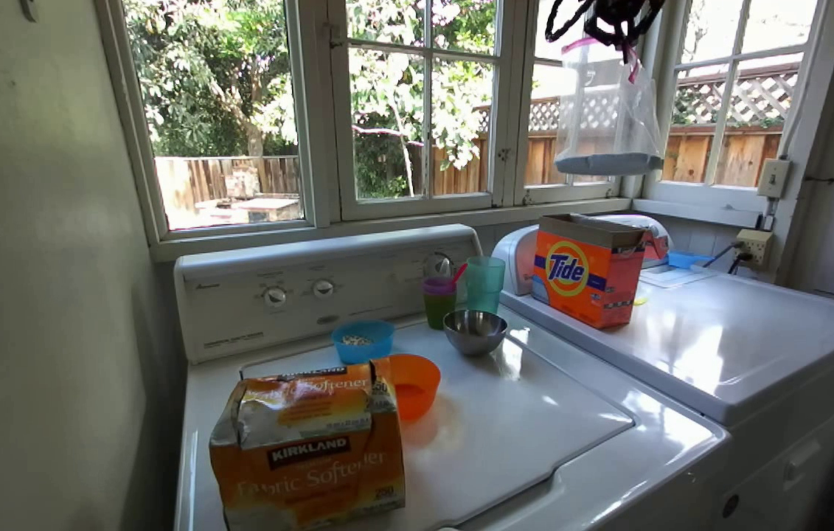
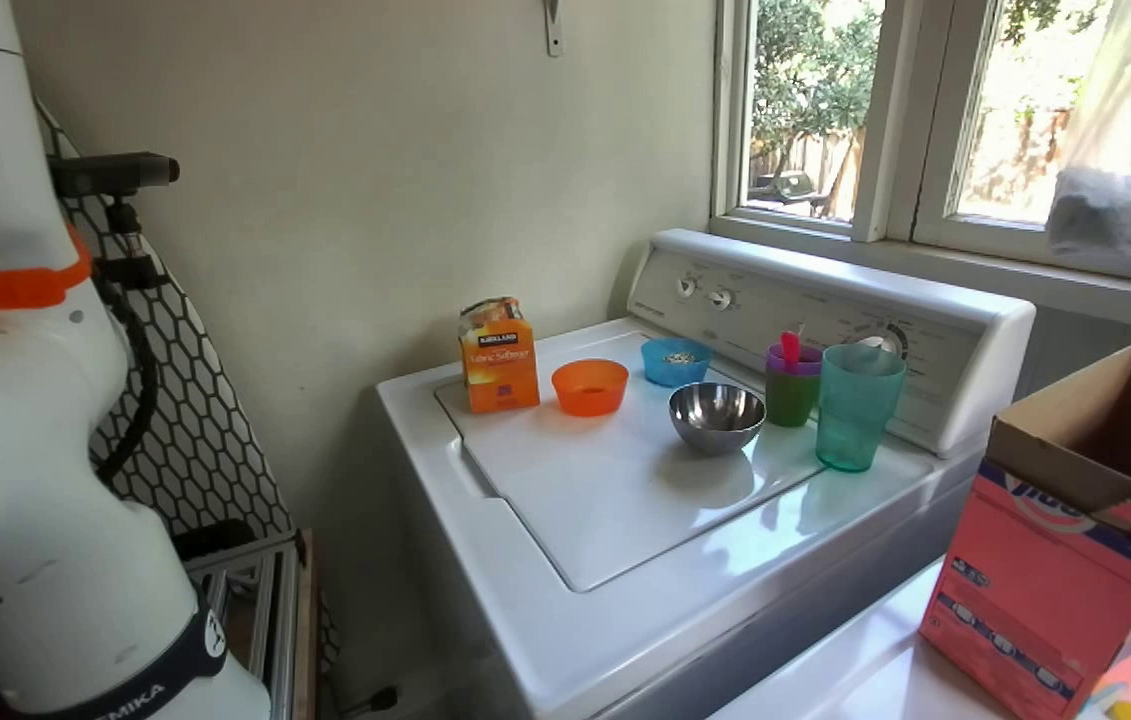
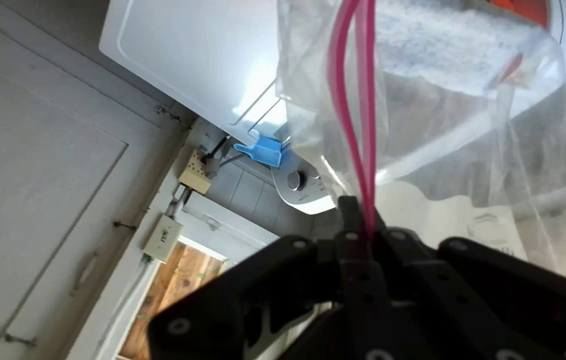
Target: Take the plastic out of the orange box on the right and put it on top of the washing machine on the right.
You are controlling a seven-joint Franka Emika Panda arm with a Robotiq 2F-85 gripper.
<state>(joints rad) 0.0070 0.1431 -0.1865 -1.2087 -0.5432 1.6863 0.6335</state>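
A clear plastic bag point(image 1: 606, 110) with a pink zip edge and pale blue-white powder at its bottom hangs in the air. It also shows in an exterior view point(image 2: 1130, 190) and in the wrist view point(image 3: 438, 135). My gripper point(image 1: 623, 50) is shut on its pink top edge; the fingertips show in the wrist view point(image 3: 364, 220). The orange Tide box point(image 1: 585, 274) stands upright and open-topped below the bag; it also shows in an exterior view point(image 2: 1035, 600). The box stands at the back left of the right-hand machine's white top point(image 1: 726, 324). The gripper is out of view in an exterior view.
The left-hand machine point(image 1: 520, 420) bears a Kirkland box point(image 1: 313, 450), an orange bowl point(image 1: 420, 383), a blue bowl point(image 1: 363, 341), a metal bowl point(image 1: 475, 333) and cups point(image 1: 485, 284). A blue scoop point(image 3: 264, 150) lies near the right machine's panel. Windows point(image 1: 424, 103) stand behind.
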